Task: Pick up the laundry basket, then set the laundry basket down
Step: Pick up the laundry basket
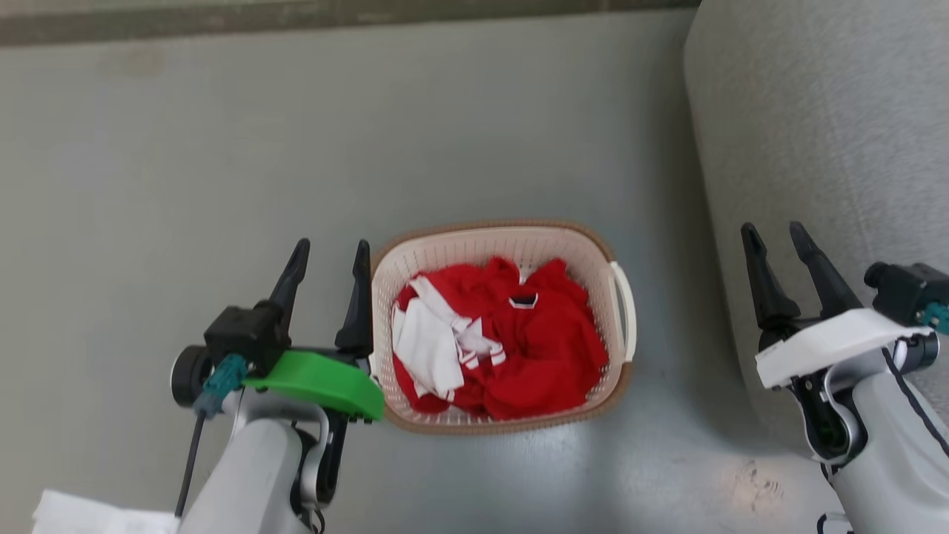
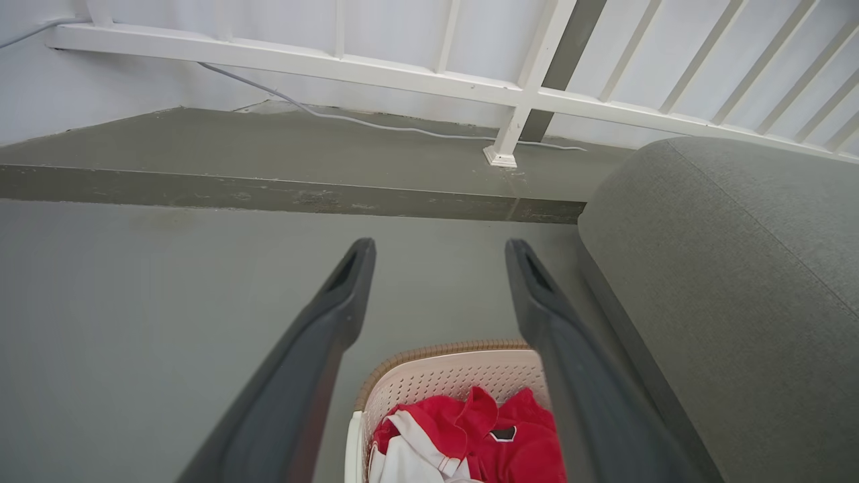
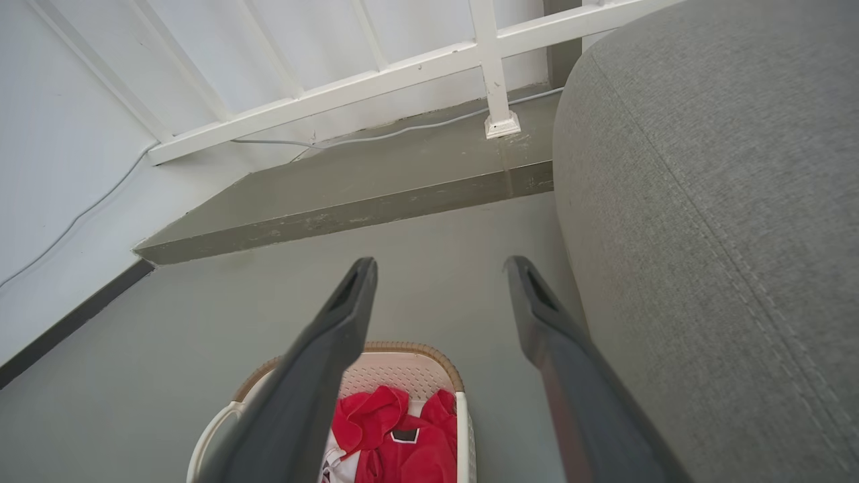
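The laundry basket [image 1: 604,348] stands on the grey floor, cream-white and perforated with a brown rim, holding red and white clothes [image 1: 497,345]. A white handle [image 1: 621,308] shows on its right side. My left gripper [image 1: 330,256] is open just left of the basket, above its left edge, with nothing between its fingers. My right gripper [image 1: 777,237] is open well to the right of the basket, over the sofa's edge, also holding nothing. In the left wrist view the basket [image 2: 443,365] lies below the open gripper [image 2: 439,251]; the right wrist view shows the basket [image 3: 409,365] under its open gripper [image 3: 439,265].
A grey fabric sofa [image 1: 815,133] fills the right side, close to the basket. A raised grey step [image 2: 268,191] with a white railing [image 2: 530,94] and a cable runs along the far wall. White paper [image 1: 81,515] shows at the lower left by my left arm's cable.
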Motion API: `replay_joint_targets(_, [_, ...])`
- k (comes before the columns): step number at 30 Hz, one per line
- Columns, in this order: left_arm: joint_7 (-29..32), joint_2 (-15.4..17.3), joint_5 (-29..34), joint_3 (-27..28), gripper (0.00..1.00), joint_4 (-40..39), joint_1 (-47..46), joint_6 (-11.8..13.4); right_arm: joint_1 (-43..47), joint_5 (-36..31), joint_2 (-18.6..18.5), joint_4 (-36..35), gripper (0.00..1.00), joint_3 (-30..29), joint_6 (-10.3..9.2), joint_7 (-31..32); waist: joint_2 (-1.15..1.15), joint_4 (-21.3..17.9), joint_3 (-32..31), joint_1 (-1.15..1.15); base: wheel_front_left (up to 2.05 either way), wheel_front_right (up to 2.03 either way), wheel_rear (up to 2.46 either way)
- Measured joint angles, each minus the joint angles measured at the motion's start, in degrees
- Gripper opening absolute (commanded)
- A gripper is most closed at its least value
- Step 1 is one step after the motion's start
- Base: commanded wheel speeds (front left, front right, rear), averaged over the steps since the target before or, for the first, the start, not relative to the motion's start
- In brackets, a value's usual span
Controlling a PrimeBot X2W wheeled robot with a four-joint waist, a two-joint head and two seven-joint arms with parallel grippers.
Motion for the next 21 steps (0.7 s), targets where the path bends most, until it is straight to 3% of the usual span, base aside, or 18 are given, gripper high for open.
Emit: replay_joint_targets(21, [0.0, -0.2, -4.9, -3.5, 1.0, 17.1, -15.6, 0.5, -13.8, 5.4, -1.8, 10.8, 1.0, 8.5, 0.0, 1.9, 0.0, 1.4, 16.3, 0.01, 0.0, 0.0, 0.0])
